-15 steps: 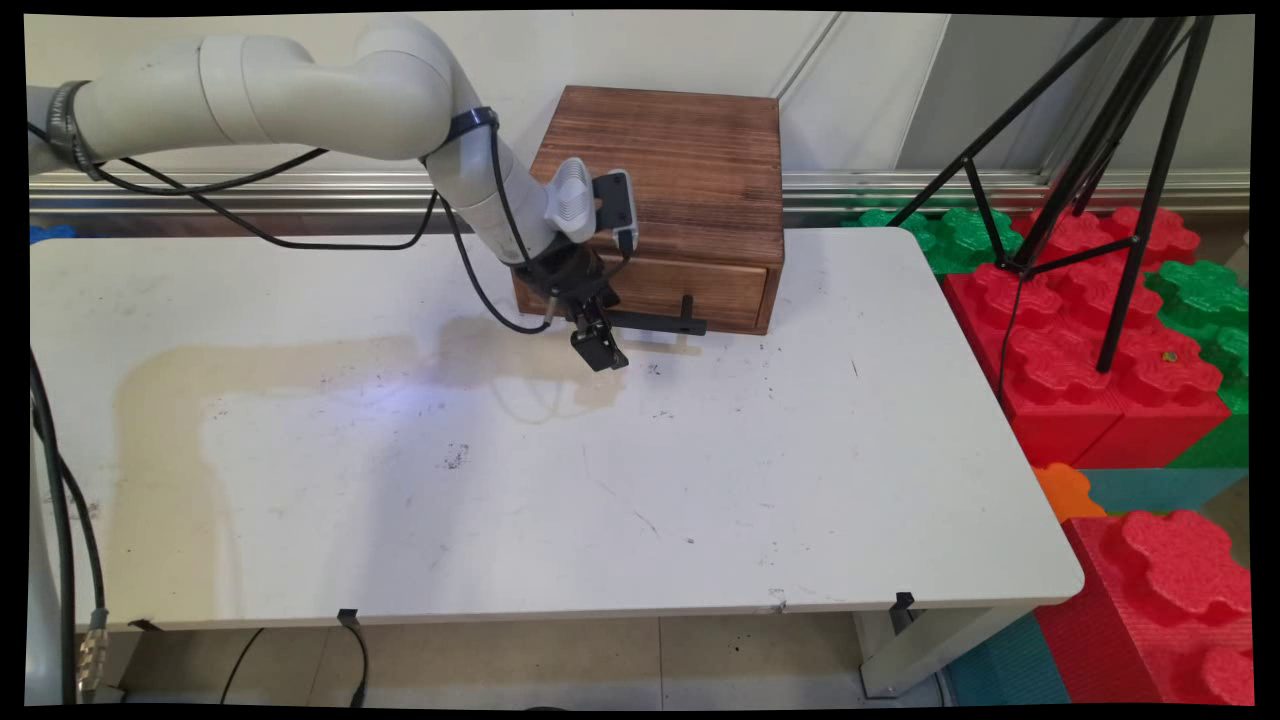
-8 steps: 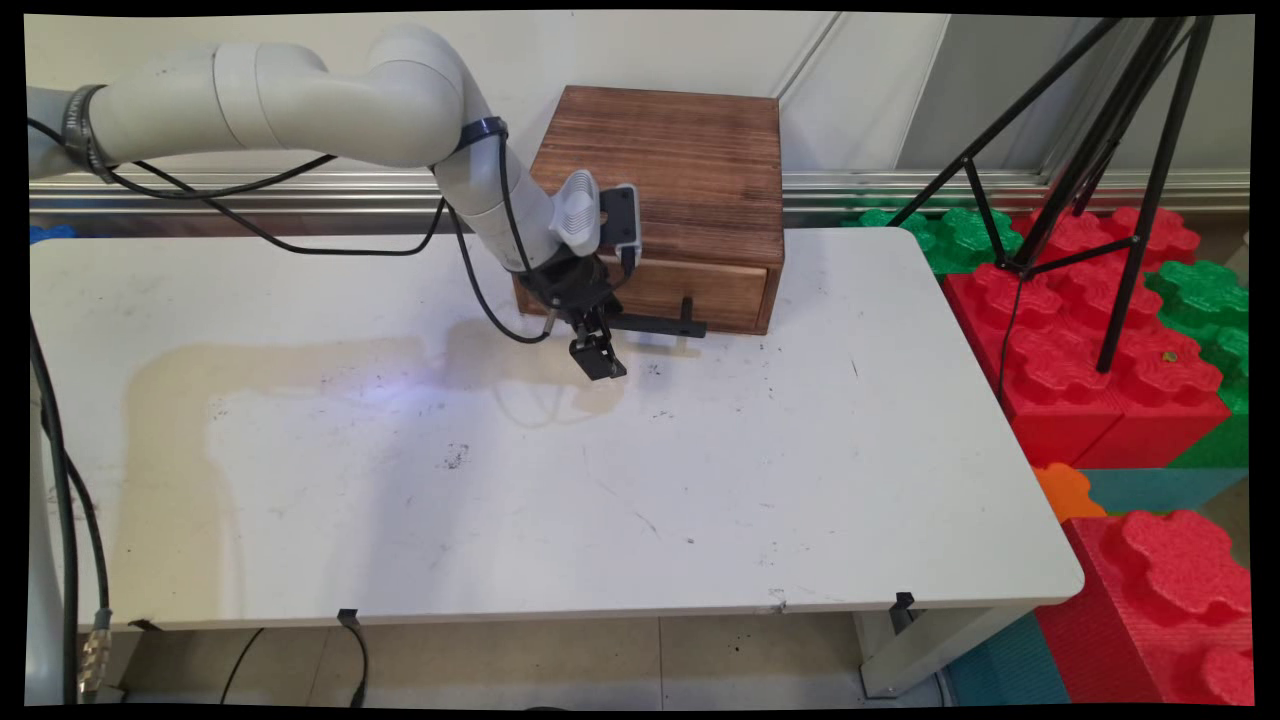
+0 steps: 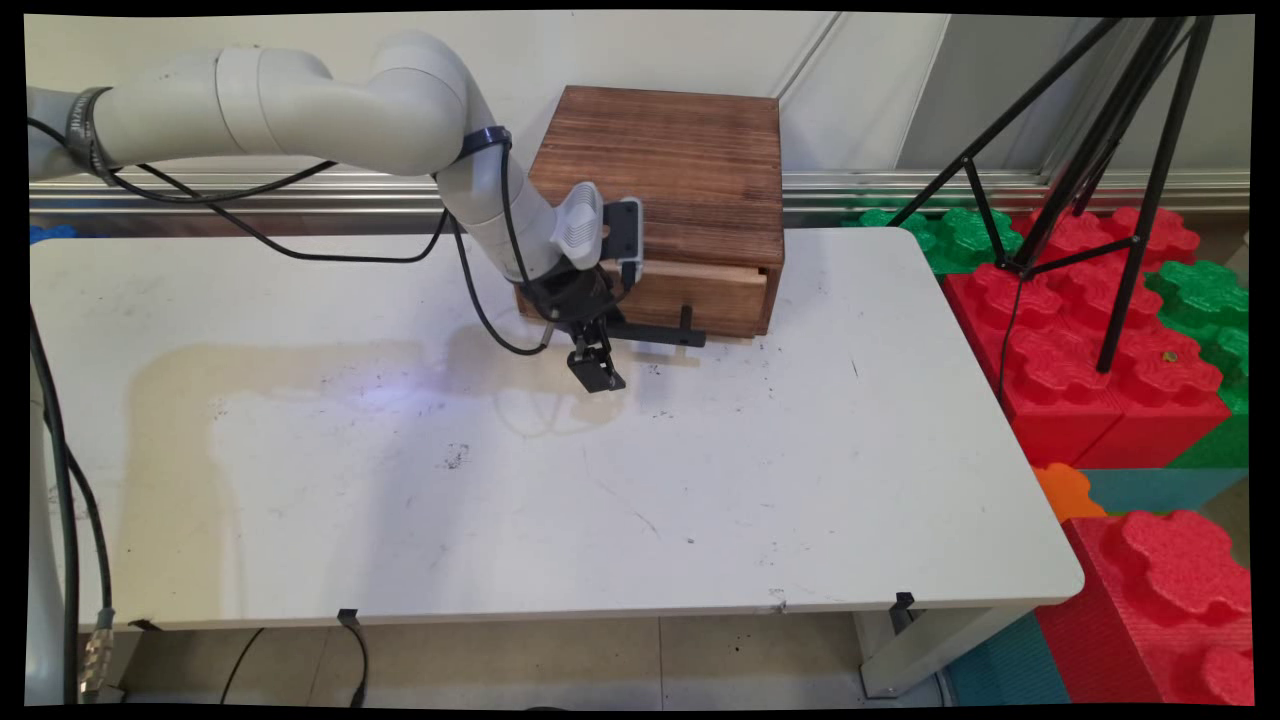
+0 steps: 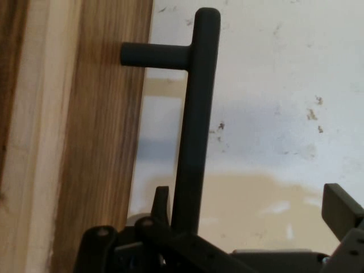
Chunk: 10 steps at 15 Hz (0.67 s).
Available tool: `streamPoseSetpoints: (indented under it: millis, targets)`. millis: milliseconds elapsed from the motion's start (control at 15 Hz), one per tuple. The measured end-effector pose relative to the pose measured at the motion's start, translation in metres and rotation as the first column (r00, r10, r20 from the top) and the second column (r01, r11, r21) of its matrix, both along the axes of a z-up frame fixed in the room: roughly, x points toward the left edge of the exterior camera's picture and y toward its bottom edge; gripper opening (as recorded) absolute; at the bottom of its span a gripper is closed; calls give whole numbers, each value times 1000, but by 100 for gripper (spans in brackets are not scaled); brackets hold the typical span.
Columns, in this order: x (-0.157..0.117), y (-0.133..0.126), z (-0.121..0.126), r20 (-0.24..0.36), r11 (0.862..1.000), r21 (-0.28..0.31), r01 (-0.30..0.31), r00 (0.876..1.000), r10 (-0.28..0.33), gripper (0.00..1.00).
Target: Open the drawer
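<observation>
While the black two-finger end effector is spread wide, the black bar handle is straddled between its fingers and nothing is clamped. The handle is fixed to the slightly open drawer of a brown wooden box at the white worktop's far edge.

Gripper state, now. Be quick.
Gripper: open, holding nothing. Its fingers sit either side of the black handle of the drawer in the wooden box, with a clear gap to one finger.
</observation>
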<state>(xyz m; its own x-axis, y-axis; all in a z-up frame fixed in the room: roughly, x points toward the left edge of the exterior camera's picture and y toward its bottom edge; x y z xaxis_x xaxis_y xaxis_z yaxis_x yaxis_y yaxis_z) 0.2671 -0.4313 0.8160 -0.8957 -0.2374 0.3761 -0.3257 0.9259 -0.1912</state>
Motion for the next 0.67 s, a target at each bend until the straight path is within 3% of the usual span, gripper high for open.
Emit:
streamPoseSetpoints:
  millis: [667]
  targets:
    - [-9, 24, 2, -14, 999, 27, 46, 999, -46, 100]
